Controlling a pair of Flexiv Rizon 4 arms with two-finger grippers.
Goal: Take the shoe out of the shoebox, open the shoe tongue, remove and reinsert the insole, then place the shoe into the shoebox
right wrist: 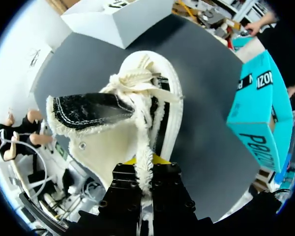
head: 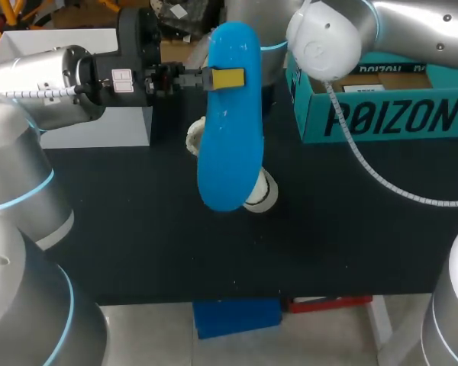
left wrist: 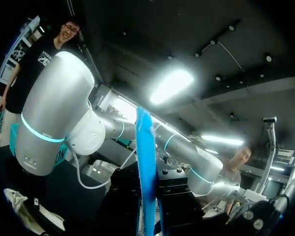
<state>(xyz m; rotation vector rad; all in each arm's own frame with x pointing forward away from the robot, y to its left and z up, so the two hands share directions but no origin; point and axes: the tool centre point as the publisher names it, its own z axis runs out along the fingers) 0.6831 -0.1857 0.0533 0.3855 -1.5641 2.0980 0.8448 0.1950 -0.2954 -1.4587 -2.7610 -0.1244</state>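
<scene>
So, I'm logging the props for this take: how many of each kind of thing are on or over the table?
shoe: 1
insole: 1
boxes: 2, the teal box and the white box
Total: 4

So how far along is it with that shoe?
Roughly halfway. Done: the shoe sits on the table, out of the teal shoebox, and its blue insole is out. In hand: the left gripper holds that insole in the air; the right gripper is at the shoe. Left: reinserting the insole, boxing the shoe.
</scene>
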